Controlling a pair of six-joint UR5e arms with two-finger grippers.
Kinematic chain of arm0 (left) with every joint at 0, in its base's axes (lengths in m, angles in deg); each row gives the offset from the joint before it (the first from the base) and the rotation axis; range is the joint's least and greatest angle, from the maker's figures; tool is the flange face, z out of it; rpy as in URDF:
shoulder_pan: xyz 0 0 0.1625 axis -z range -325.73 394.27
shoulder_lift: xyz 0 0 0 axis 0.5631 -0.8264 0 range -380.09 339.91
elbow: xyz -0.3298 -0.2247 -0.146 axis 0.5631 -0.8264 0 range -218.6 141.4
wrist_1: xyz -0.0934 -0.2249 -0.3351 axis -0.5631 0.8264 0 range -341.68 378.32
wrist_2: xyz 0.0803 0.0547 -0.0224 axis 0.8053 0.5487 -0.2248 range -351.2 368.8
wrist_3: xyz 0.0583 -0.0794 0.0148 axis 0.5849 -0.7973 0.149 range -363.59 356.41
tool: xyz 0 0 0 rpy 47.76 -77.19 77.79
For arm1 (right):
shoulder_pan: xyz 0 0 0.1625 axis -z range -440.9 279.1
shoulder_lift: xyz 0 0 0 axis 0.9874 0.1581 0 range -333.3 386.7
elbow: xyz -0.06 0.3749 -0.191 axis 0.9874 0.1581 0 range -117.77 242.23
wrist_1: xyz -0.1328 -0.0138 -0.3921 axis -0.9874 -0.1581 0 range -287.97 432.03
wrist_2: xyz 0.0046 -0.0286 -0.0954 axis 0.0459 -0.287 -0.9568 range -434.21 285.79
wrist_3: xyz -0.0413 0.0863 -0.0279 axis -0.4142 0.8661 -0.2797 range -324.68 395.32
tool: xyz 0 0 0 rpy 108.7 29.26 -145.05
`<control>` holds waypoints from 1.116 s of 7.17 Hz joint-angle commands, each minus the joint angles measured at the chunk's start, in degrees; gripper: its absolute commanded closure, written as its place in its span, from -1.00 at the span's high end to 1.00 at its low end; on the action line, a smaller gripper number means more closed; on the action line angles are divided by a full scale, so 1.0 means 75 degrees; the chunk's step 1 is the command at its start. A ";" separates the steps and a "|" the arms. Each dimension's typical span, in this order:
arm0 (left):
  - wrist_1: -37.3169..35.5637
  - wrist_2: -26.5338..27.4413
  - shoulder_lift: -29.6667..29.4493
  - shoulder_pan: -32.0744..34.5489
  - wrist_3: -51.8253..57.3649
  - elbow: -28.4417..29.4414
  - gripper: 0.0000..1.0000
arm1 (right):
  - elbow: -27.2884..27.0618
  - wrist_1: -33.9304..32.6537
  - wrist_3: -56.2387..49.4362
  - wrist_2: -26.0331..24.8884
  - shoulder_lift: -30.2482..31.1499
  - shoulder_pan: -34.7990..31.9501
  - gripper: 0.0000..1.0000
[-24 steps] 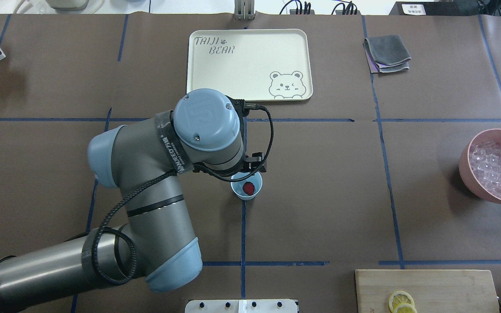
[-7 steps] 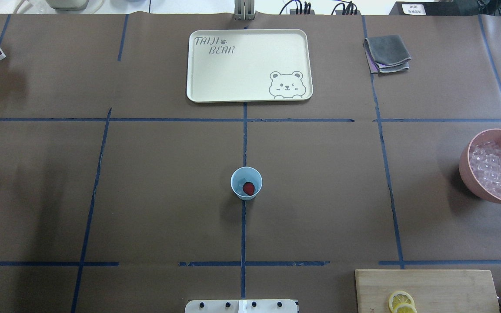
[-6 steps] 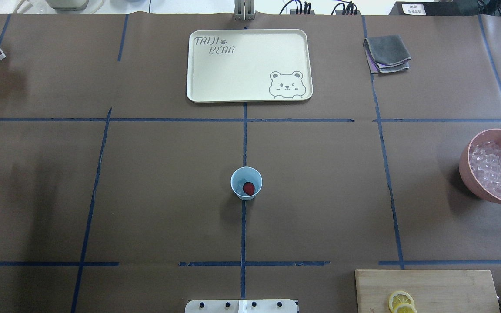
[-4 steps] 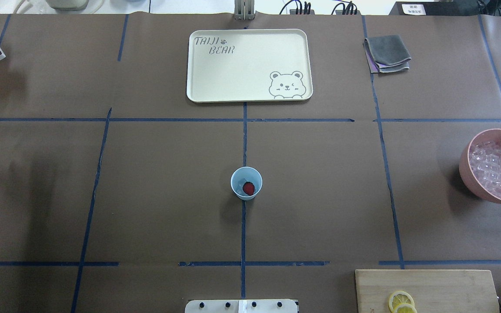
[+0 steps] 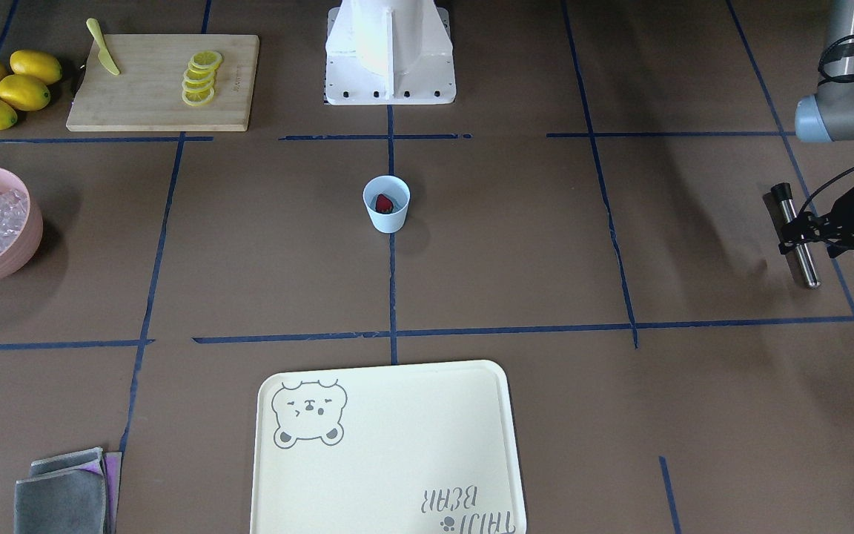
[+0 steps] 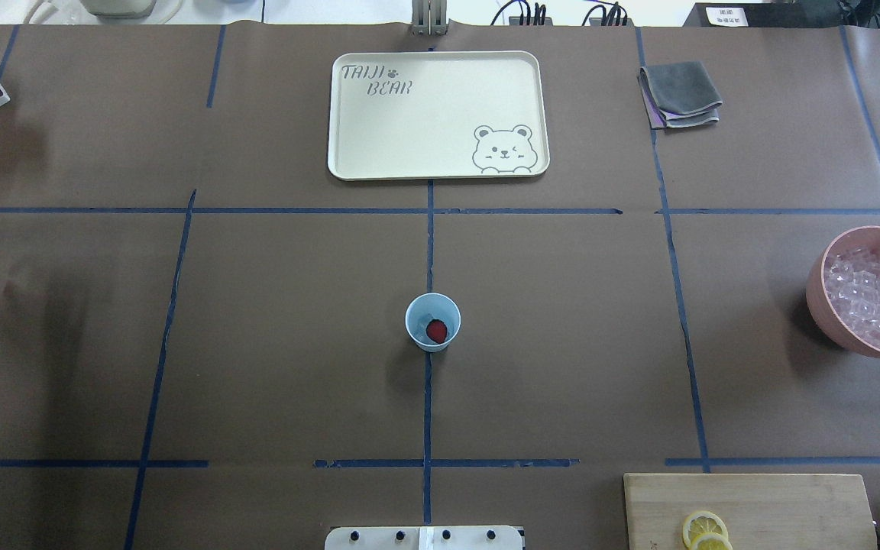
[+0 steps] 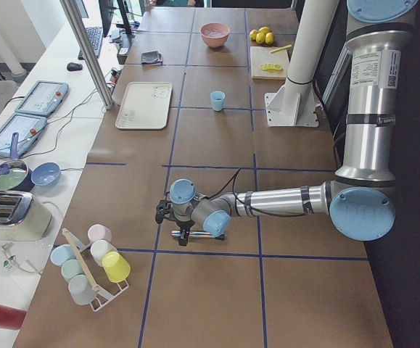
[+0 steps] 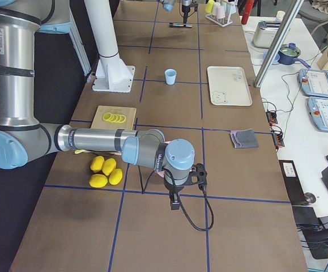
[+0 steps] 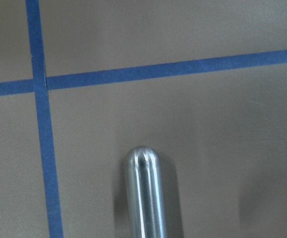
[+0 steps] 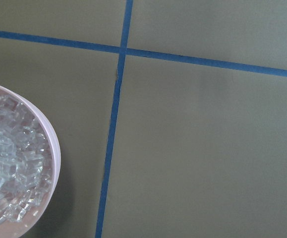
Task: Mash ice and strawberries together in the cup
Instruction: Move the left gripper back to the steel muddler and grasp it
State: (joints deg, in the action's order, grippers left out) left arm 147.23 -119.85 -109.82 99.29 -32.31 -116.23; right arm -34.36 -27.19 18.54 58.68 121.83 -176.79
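Note:
The pale blue cup (image 6: 432, 338) stands upright at the table's middle, also in the front view (image 5: 386, 216). A dark red strawberry (image 6: 435, 330) lies inside it with a pale bit of ice (image 6: 425, 314) beside it. More ice (image 6: 871, 299) fills the pink bowl (image 6: 818, 302) at the right edge. My left gripper (image 5: 798, 233) is far off at the table's left end, open, its fingers on either side of a metal rod (image 5: 805, 263) lying on the table. My right gripper (image 8: 175, 199) hangs near the bowl, open.
A cream bear tray (image 6: 437, 114) lies at the far middle, a folded grey cloth (image 6: 679, 95) to its right. A cutting board (image 6: 749, 508) with lemon slices sits at the near right, whole lemons (image 5: 4, 87) beside it. A rack of cups (image 7: 93, 264) stands beyond the rod.
My left arm has left the cup and swung to the table's left edge. Over the last second its black gripper has come into view over the rod.

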 commanded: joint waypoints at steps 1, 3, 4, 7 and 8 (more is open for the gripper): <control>-0.0008 0.0008 -0.0002 -0.0009 -0.0002 0.0050 0.82 | 0.0000 0.0000 0.0000 0.0000 0.0007 0.0000 0.99; -0.0019 0.0008 -0.0013 -0.0009 -0.0002 0.0062 -0.19 | -0.0012 0.0000 0.0000 0.0000 0.0018 0.0000 0.99; -0.0019 0.0020 -0.0014 -0.0009 -0.0002 0.0062 -0.50 | -0.0012 0.0000 0.0000 0.0000 0.0018 0.0000 0.99; -0.0019 0.0032 -0.0014 -0.0009 0.0056 0.0015 -0.94 | -0.0047 0.0000 0.0012 0.0000 0.0042 0.0000 0.99; -0.0031 -0.0015 -0.0048 0.0002 0.0056 -0.0159 -1.00 | -0.0058 0.0000 0.0012 0.0000 0.0042 0.0000 0.99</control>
State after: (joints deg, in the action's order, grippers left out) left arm 147.06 -119.70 -110.00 99.23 -31.99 -116.36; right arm -34.68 -27.20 18.61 58.68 122.10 -176.79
